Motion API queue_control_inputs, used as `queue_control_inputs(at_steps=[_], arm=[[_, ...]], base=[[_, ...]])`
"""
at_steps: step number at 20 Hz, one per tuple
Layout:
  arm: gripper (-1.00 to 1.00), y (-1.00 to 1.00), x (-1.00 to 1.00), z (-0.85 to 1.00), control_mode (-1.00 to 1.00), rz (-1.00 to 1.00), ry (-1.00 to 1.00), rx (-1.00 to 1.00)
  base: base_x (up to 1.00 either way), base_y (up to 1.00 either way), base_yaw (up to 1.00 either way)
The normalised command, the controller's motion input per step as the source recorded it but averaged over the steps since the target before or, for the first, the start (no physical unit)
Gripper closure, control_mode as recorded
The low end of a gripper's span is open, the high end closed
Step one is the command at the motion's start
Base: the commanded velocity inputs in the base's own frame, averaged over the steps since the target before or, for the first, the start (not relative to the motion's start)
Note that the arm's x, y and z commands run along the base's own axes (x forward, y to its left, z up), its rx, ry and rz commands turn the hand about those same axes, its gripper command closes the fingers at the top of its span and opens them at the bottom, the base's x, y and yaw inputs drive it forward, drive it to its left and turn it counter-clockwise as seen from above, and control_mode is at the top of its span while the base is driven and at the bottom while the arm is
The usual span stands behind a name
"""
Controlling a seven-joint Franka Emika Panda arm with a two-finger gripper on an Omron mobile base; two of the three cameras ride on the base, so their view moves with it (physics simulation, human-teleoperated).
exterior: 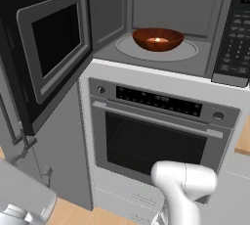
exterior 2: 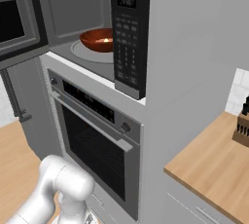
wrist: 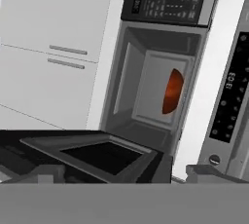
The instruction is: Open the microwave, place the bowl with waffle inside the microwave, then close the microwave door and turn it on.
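Bowl [exterior: 157, 39] with waffle [exterior: 157, 39] is seated on the microwave [exterior: 161, 23] turntable; microwave door [exterior: 46, 48] is left swung wide; gripper [wrist: 119, 172] jaws held apart, empty, for pushing it closed.

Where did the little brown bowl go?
The bowl sits on the round turntable inside the open microwave, right above the steel oven. In the left base view the microwave door hangs open to its left.
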Motion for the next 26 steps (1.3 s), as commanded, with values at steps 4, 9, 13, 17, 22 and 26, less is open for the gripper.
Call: queue_control_inputs(at_steps=[4,9,13,17,22,26], arm=[[-1.0,0.48,0.84,-0.42,-1.0,0.0,0.06,0.0],[-1.0,0.46,0.65,-0.22,-1.0,0.0,0.14,0.0],[-1.0,0.79,0.62,-0.39,-1.0,0.0,0.13,-0.03],[-1.0,0.6,0.58,-0.34,-1.0,0.0,0.02,0.02],[-1.0,0.58,0.58,-0.18,-1.0,0.0,0.0,0.0],[-1.0,0.54,0.78,-0.23,-1.0,0.0,0.0,0.0]], base=[[0.0,0.0,0.0],[0.0,0.0,0.0],[0.0,0.0,0.0],[0.0,0.0,0.0],[0.0,0.0,0.0],[0.0,0.0,0.0]])
